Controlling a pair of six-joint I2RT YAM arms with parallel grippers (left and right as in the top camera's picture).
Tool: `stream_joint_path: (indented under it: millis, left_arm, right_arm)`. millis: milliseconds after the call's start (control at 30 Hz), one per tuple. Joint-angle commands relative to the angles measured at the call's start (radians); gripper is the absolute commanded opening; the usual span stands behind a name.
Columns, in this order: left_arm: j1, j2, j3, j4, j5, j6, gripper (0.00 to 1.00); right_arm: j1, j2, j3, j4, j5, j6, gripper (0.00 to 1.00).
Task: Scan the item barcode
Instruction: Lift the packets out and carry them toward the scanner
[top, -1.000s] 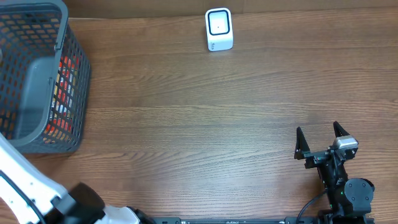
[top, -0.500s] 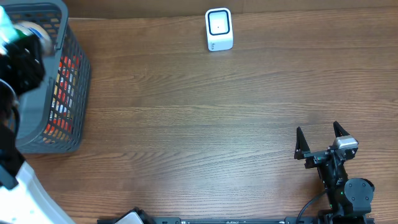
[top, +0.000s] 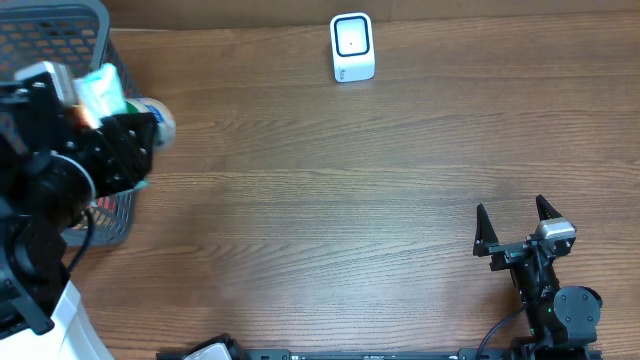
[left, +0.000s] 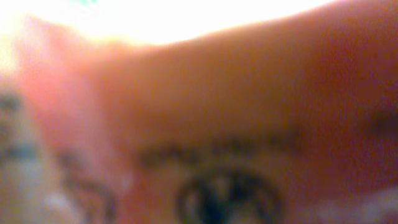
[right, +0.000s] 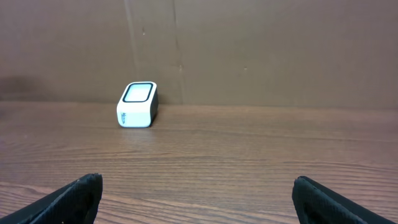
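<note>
My left gripper (top: 128, 135) hangs over the right edge of the grey basket (top: 60, 18), shut on the item (top: 104, 88), a pale green and white pack with a rounded tan end. The left wrist view is filled by a blurred orange-red surface with dark print (left: 217, 155), pressed close to the lens. The white scanner (top: 352, 47) stands at the far edge of the table, its pale, dark-rimmed window facing up; it also shows in the right wrist view, scanner (right: 137, 104). My right gripper (top: 517, 225) rests at the near right, open and empty (right: 199, 193).
The basket holds more red and orange packs (top: 108, 205) behind its mesh. Brown wooden table (top: 330, 180) spreads between the basket, the scanner and the right arm. A brown wall (right: 249, 43) backs the table.
My left arm has come up out of the basket with the item and swung right, from over the basket's back left to its right edge. The right arm has not moved.
</note>
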Motion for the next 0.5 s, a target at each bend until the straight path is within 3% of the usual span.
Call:
stream_joint_path:
  millis: [0, 467]
  left_arm:
    - [-0.051, -0.007, 0.014, -0.007, 0.011, 0.039, 0.16]
    - [-0.200, -0.006, 0.011, -0.108, -0.011, 0.040, 0.15]
  right_arm:
    - [-0.003, -0.008, -0.011, 0.004, -0.005, -0.001, 1.00]
    - [-0.003, -0.008, -0.011, 0.004, -0.005, -0.001, 1.00]
